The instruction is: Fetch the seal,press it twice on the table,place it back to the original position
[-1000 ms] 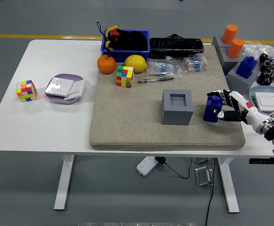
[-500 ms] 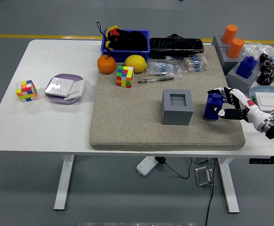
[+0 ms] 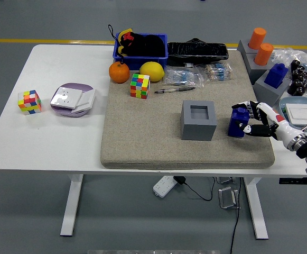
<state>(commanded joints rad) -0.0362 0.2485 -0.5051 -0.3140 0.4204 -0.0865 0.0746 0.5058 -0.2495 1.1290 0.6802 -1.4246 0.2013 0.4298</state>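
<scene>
Down again goes the blue seal (image 3: 239,123), lowered from its slight lift half a second ago onto the beige mat (image 3: 142,148), upright, clenched in my right hand (image 3: 260,120) so the base presses flat. Its grey holder (image 3: 198,120) stands just beside, hollow open. Between them the mat is bare; the mat's right edge lies near my wrist.
</scene>
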